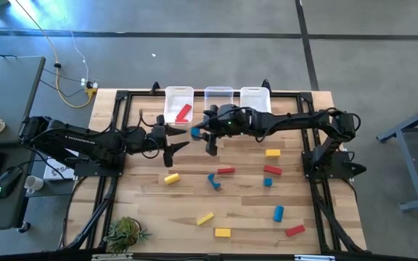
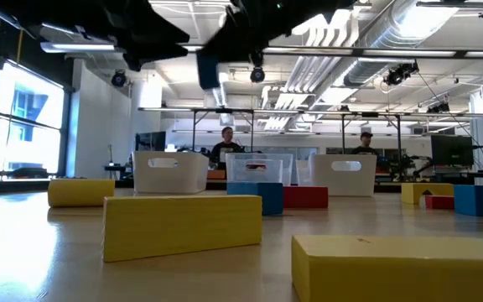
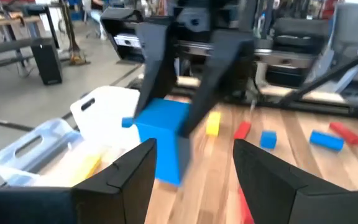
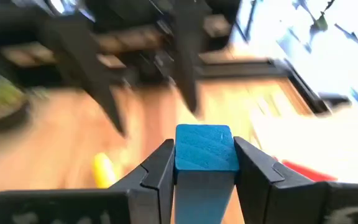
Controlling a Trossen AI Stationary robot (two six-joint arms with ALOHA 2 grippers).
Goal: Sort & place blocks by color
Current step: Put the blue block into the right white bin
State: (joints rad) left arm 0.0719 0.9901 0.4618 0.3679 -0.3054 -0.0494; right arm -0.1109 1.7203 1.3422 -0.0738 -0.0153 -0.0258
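My right gripper (image 1: 199, 133) reaches in from the right, just in front of the left bin (image 1: 178, 100), and is shut on a blue block (image 1: 194, 132). My left gripper (image 1: 178, 140) hovers open right beside it, on its left, fingers pointing at the block and touching nothing. Two red blocks lie in the left bin. Several red, yellow and blue blocks lie flat on the wood, among them a yellow one (image 1: 171, 177), a red one (image 1: 226, 171) and a blue one (image 1: 278, 212). My right gripper pinches the blue block (image 4: 206, 148) between its two fingers (image 3: 156, 68), one on each long side. The fingers slant down from above and from the right. The block lies along them, its end (image 3: 166, 158) poking out past the tips, lifted clear of the table.
Two white bins and a clear one between them stand in a row at the far edge: left, middle (image 1: 218, 96) and right (image 1: 255, 96). A small potted plant (image 1: 125, 232) sits at the near left corner. Black frame rails (image 1: 318, 181) run along both sides. People stand behind the table in the low view.
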